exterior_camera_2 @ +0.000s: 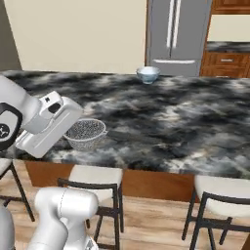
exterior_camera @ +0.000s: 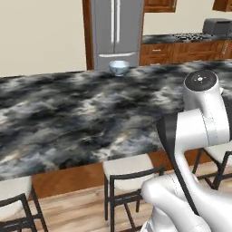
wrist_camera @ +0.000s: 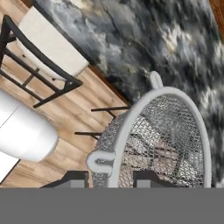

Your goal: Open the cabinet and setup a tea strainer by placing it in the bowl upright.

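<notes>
End effector clamped on tea strainer rim; bowl empty, far counter edge.

You have one bowl, one dark marbled table, one refrigerator, and three stools in the left base view.

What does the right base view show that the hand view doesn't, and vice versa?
Right base view alone: the bowl far across the counter by the grey refrigerator, plus how far it sits from the tea strainer, which is carried over the counter's near edge. Hand view alone: the gripper shut on the tea strainer's rim, with the mesh seen close up and the wood floor below. Both: the tea strainer, the dark marbled counter and a stool.
</notes>
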